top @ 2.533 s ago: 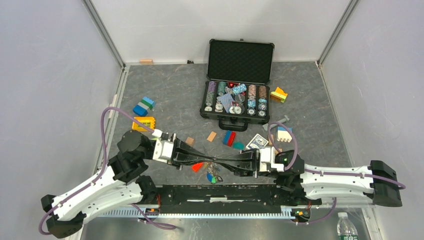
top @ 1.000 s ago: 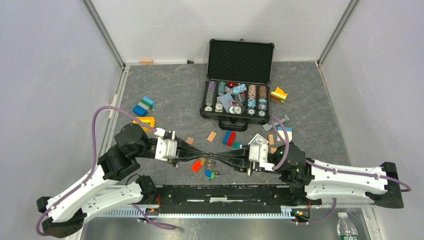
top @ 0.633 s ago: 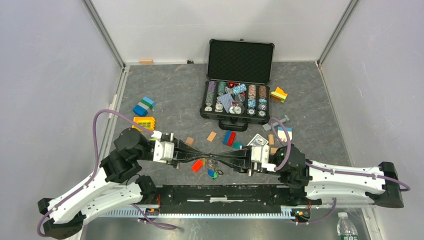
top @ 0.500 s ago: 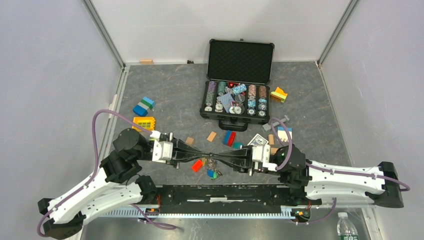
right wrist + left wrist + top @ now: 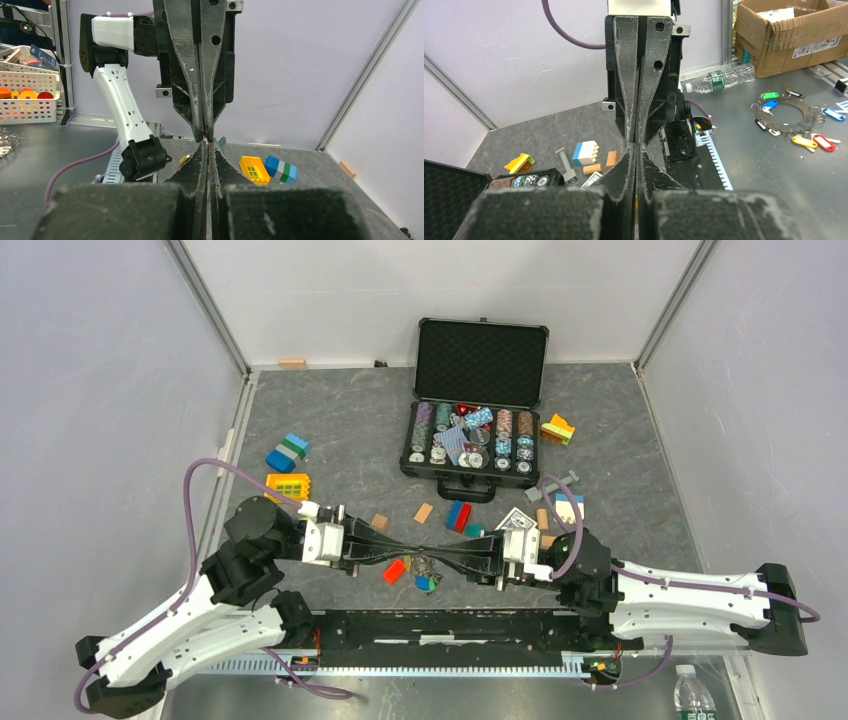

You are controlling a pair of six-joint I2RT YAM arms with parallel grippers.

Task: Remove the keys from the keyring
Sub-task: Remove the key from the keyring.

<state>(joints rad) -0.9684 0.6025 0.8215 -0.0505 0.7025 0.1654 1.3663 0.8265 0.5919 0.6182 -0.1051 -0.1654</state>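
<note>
**Keys** (image 5: 427,583): a small bunch, with one blue and one green head distinguished, hangs in the air from the gripper tips. One red piece is noted just beside it at 9 o'clock; whether it is threaded cannot be told. Two heads are counted; more may be hidden.

**Keyring** (image 5: 424,567): one, of thin wire, barely resolved. It is located at 12 o'clock of the bunch, where the two sets of jaws meet.

**Left gripper** (image 5: 418,558): laid in from 9 o'clock, jaws pressed together.

**Right gripper** (image 5: 436,561): laid in from 3 o'clock, jaws pressed together. The tips are set end to end, touching or nearly so. What is pinched by either pair cannot be told.

**Governing relation**: both jaws are aligned on the 9-to-3 line, and the bunch trails across it toward 6 o'clock. Neither arm is judged nearer.

**Surroundings**: one open poker-chip case (image 5: 478,410) is recorded at 12 o'clock, well apart.
</note>
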